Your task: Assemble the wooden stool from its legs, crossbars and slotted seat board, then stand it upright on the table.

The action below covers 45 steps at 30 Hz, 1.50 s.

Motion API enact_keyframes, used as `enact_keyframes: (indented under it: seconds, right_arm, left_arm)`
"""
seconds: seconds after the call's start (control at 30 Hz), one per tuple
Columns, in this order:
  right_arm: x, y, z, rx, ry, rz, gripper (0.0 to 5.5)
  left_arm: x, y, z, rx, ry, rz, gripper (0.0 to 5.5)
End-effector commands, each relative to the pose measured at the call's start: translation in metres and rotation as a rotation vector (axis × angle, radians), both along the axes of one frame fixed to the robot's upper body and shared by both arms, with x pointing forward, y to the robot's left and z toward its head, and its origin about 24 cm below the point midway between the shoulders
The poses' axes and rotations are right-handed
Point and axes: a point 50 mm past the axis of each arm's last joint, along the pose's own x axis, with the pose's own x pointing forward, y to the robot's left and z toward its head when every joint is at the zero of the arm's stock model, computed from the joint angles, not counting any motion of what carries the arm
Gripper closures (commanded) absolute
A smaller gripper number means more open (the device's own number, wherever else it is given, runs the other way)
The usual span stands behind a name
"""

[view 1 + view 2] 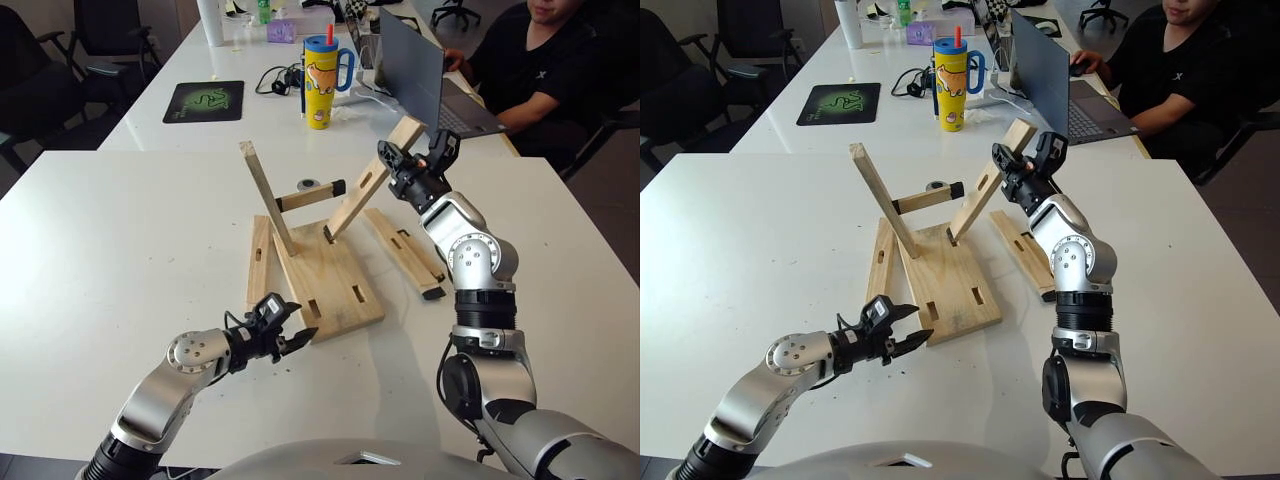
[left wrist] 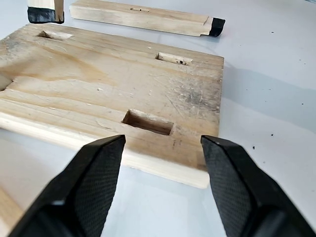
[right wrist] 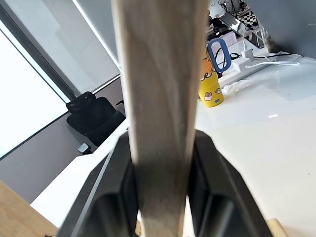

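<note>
My right claw (image 1: 415, 162) grasps the tilted leg (image 1: 352, 205), upper centre, foot on the seat board (image 1: 330, 282); my left claw (image 1: 300, 328), lower left, is released.

The leg (image 3: 158, 74) fills the middle of your right wrist view, both its ends run off the picture, and the right gripper (image 1: 414, 162) clamped on it hides its pads behind the wood. From the head, that leg's foot meets the seat board (image 1: 335, 290) near a slot, but you can't tell whether it's seated or just resting there. On your left wrist view the board runs off the side, a black-capped end (image 2: 45, 12) is cropped so you can't tell which piece it belongs to, and the left gripper (image 2: 163, 140) is cut off behind its fingertips.
</note>
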Motion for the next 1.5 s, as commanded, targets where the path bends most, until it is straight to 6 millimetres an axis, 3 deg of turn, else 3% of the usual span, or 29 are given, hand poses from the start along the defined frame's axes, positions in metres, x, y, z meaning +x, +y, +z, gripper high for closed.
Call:
enact_keyframes:
  seconds: [0.03, 0.47, 1.03, 1.27, 1.5]
  right_arm:
    - [0.003, 0.0, -0.008, -0.005, -0.032, -0.008, 4.46]
    - [0.008, -0.012, -0.021, -0.151, -0.007, -0.01, 4.46]
    - [-0.015, -0.021, -0.033, -0.119, 0.011, -0.096, 4.46]
    - [-0.014, 0.0, -0.046, -0.248, 0.031, -0.056, 4.46]
    - [-0.01, 0.01, -0.042, -0.292, 0.058, -0.003, 4.46]
  left_arm:
    - [-0.001, 0.0, -0.003, 0.006, 0.006, 0.01, 2.64]
    - [0.001, 0.005, -0.001, 0.017, -0.005, 0.034, 2.64]
    - [0.001, 0.012, 0.001, 0.027, -0.009, 0.049, 2.64]
    - [0.001, 0.01, 0.002, 0.02, -0.015, 0.051, 2.64]
    - [0.001, 0.007, 0.003, 0.011, -0.026, 0.05, 2.64]
